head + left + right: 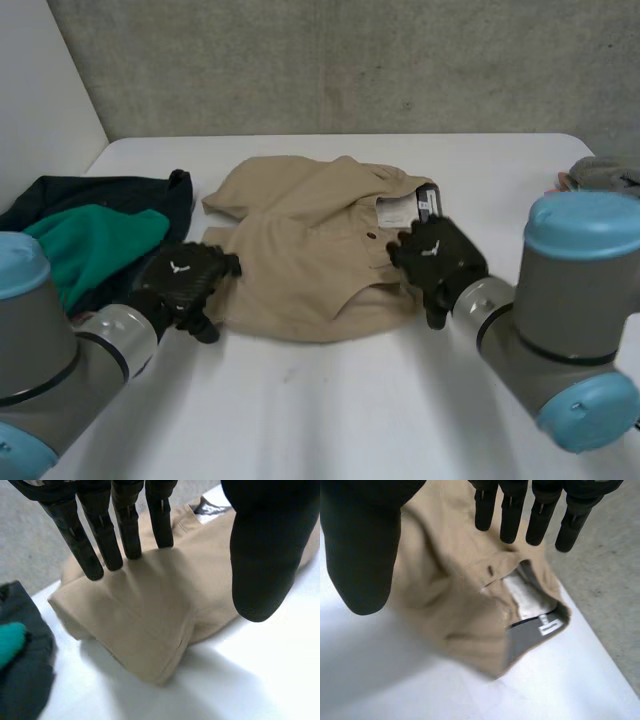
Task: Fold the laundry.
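Observation:
A tan garment, folded over itself, lies in the middle of the white table. Its waistband with a white label faces the right side. My left hand is at the garment's left edge, open, with straight fingers over the folded tan cloth and the thumb held apart. My right hand is at the waistband end, open too: its fingers and thumb are spread above the cloth near the label. Neither hand holds anything.
A heap of dark green and teal clothes lies at the table's left, close to my left arm, and appears beside the garment. A grey and pink item sits at the far right edge. A concrete wall stands behind the table.

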Controlling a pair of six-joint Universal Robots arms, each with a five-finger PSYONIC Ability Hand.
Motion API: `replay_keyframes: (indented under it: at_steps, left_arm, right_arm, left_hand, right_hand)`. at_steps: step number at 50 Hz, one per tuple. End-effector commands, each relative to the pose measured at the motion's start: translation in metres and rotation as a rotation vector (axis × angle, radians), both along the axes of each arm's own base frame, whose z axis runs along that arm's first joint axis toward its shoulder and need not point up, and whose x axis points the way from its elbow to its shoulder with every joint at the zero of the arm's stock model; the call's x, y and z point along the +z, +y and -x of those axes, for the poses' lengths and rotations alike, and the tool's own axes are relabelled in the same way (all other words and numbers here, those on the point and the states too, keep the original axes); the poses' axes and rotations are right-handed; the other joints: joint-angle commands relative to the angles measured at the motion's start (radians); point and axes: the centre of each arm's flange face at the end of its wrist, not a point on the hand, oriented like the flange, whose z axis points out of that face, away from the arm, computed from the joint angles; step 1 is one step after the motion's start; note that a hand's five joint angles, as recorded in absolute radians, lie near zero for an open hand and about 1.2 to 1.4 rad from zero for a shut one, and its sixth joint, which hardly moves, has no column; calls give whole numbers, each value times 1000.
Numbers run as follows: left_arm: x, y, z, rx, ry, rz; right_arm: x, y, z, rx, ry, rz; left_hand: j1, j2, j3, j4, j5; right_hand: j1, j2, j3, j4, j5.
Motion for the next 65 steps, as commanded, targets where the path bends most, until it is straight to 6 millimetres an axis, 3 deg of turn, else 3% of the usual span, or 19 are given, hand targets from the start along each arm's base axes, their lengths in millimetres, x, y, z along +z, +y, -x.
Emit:
replay_keyframes:
  at_steps: [1,7,14,25,33,37,40,50,56,57,59,63,65]
  left_arm:
    - [23,6,-8,41,2,19]
    - [25,23,-20,110,-28,-80]
    - [15,34,-31,224,-12,-172]
    - [-9,23,-30,260,1,-259]
    - [-20,4,-25,266,11,-200]
    - [-26,-4,-22,264,-2,-191]
    - [-29,-8,-20,255,-15,-186]
    - [-35,-25,-9,209,-58,-119]
    - [-39,-28,0,176,-60,-124]
    - [-38,-28,2,166,-57,-124]
    - [-35,-28,4,162,-54,-121]
    - [-16,-29,5,162,-35,-89]
    - [5,-28,3,170,-11,-58]
  right_arm:
    - [43,-17,5,-45,-87,45]
    - [43,-24,6,0,4,-34]
    - [20,-33,4,73,139,-82]
    - [-18,-56,-16,185,215,121]
    - [-45,-57,-27,228,233,67]
    - [-43,-59,-27,217,218,62]
    - [-40,-61,-25,200,201,52]
    - [-26,-64,0,113,149,1]
    - [-8,-57,12,57,73,-18]
    - [-4,-56,14,44,47,-16]
    - [0,-53,14,36,29,-17]
    - [12,-47,19,-5,6,-11]
    - [25,-44,22,-31,-6,6]
  left_hand:
    - [22,0,3,12,12]
    - [22,0,3,12,12]
    - [49,27,29,38,38]
    - [110,88,91,100,100]
    - [93,71,73,82,82]
    - [93,71,73,82,82]
    - [93,71,73,82,82]
    - [266,244,246,255,255]
    - [732,710,713,722,722]
    - [962,940,943,952,952]
    - [964,942,945,954,954]
    - [964,942,945,954,954]
    - [964,942,945,954,954]
  right_hand:
    - [-26,-35,-26,-18,-1]
    - [36,26,36,43,60]
    - [147,138,147,155,172]
    - [259,250,259,266,284]
    - [346,337,346,354,371]
    - [830,820,829,837,854]
    - [1059,1050,1059,1067,1084]
    - [1067,1057,1067,1074,1091]
    - [1067,1057,1067,1074,1091]
    - [1067,1057,1067,1074,1091]
    - [1067,1057,1067,1074,1091]
    - [1067,1057,1067,1074,1091]
    - [1067,1057,1067,1074,1091]
